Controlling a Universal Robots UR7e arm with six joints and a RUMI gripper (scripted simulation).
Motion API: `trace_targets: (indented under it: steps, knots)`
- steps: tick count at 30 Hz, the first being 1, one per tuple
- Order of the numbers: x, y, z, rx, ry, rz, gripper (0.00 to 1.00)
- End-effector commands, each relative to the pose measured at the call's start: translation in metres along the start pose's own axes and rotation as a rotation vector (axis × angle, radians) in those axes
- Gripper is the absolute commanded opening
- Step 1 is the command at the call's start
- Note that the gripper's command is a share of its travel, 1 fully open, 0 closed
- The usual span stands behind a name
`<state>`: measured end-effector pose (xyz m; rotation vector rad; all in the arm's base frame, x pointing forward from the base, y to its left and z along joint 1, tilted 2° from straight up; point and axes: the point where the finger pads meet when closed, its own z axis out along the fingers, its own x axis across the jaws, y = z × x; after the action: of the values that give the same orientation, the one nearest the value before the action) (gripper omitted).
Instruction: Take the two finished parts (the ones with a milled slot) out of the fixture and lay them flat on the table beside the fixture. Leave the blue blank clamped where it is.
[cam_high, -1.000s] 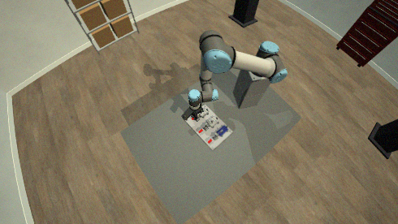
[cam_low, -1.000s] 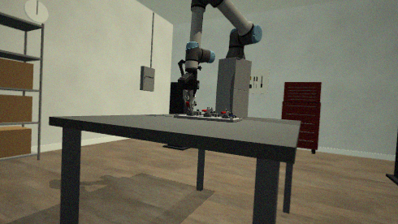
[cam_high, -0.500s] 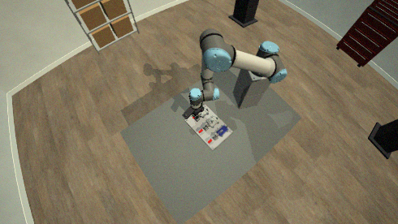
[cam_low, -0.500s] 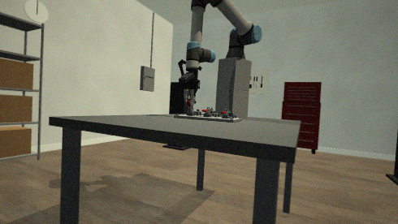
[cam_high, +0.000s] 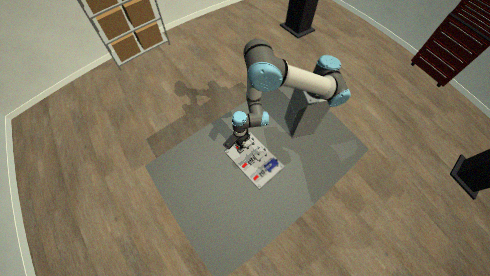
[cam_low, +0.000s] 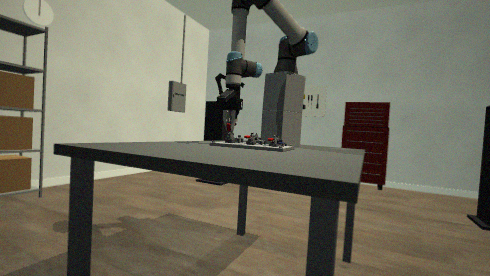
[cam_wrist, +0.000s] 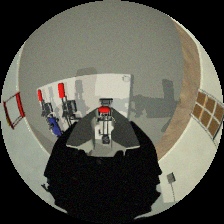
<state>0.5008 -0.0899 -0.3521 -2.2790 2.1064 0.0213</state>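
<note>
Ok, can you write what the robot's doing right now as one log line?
hand: shut on red-handled clamp | position: over one end of fixture | blue blank: in fixture, at other end

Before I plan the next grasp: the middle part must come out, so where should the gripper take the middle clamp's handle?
By its red sleeve, from above, jaws across its width: it juts toward the fixture's open edge, apart from the clamp hardware.
</note>
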Motion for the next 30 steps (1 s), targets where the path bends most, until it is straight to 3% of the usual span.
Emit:
trace_targets:
  steps: [1,30]
  knots:
    - [0.0002,0.0031,-0.0008,0.000,0.001,0.000,0.00]
    - [0.0002,0.0097,-0.0007,0.000,0.001,0.000,0.00]
